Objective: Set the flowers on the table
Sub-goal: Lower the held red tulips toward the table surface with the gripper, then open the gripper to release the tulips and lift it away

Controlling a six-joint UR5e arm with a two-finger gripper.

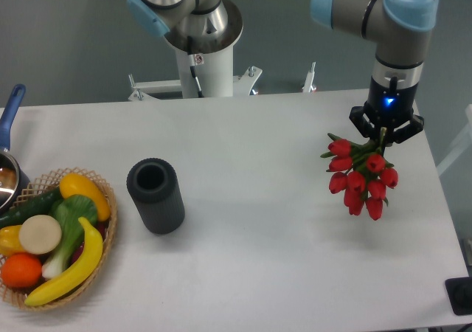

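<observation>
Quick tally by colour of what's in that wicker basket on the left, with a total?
In the wicker basket:
Yellow: 3 (pepper, banana, small yellow piece)
Green: 2 (dark cucumber, leafy bok choy)
Orange: 1 (orange)
Cream: 1 (round disc)
Dark red-purple: at least 1 (partly hidden by the banana)
Total: at least 8

Flowers (360, 175) hang from the pincer (384, 134) over the counter (251, 251), right side. Cup (155, 195) sits left of centre, basket (55, 237) further left, pot (9, 171) behind it.
</observation>
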